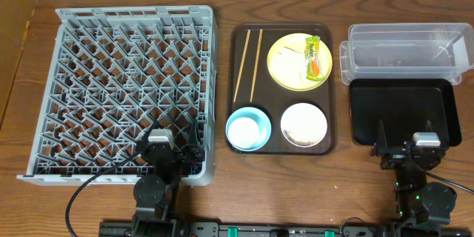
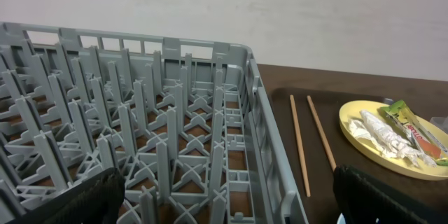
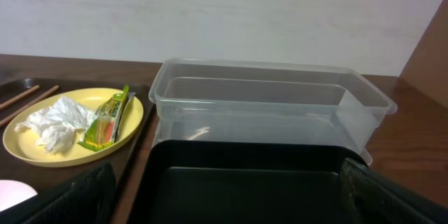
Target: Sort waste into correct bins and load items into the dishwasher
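The grey dish rack (image 1: 126,81) fills the left of the table. On the dark-brown serving tray (image 1: 329,81) lie two chopsticks (image 1: 250,63), a pale-yellow plate (image 1: 285,59) holding the snack wrapper (image 1: 314,56) and a white tissue (image 1: 298,68), a light-blue bowl (image 1: 250,135) with a small white cup (image 1: 243,129) in it, and a white bowl (image 1: 304,124) with food scraps. At the right are the clear tub (image 1: 404,52) and the black tray (image 1: 404,111). My left gripper (image 1: 172,148) is open over the rack's near right corner. My right gripper (image 1: 406,148) is open at the black tray's near edge.
The plate (image 3: 28,147), wrapper (image 3: 108,119) and tissue (image 3: 59,126) show at the left of the right wrist view, with the tub (image 3: 273,105) and black tray (image 3: 252,182) ahead. The left wrist view shows the rack (image 2: 154,140) and chopsticks (image 2: 311,140). A wall stands behind the table.
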